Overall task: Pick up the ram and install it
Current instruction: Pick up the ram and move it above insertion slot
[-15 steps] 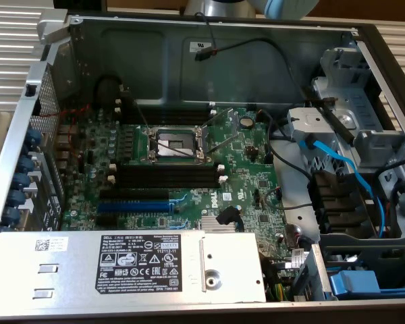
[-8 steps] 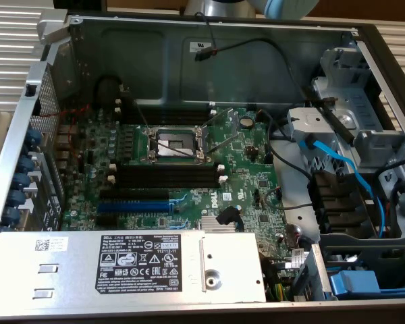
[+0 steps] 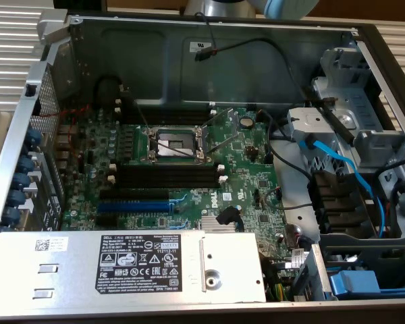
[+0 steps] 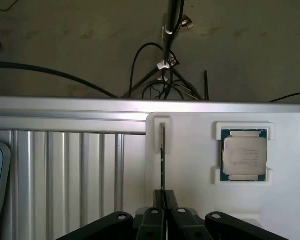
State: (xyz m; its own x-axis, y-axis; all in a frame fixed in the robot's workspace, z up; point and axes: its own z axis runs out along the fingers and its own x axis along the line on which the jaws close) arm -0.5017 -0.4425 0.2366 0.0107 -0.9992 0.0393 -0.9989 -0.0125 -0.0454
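Observation:
The ram (image 4: 162, 150) is seen edge-on as a thin dark strip standing in a narrow slot of a white holder (image 4: 190, 200). My gripper (image 4: 165, 207) is at the strip's near end, with its black fingers (image 4: 154, 216) pressed together on the thin edge, so it is shut on the ram. In the exterior view, the open computer case holds a green motherboard (image 3: 253, 179). Its black memory slots (image 3: 167, 173) with white end clips lie just in front of the processor socket (image 3: 174, 143).
A processor chip (image 4: 243, 155) sits in a recess of the white holder beside the ram. Ribbed metal (image 4: 65, 170) lies next to the holder and cables (image 4: 162, 75) trail on the floor beyond. In the case are a blue expansion slot (image 3: 133, 204), a power supply (image 3: 121, 266) and blue cables (image 3: 337, 162).

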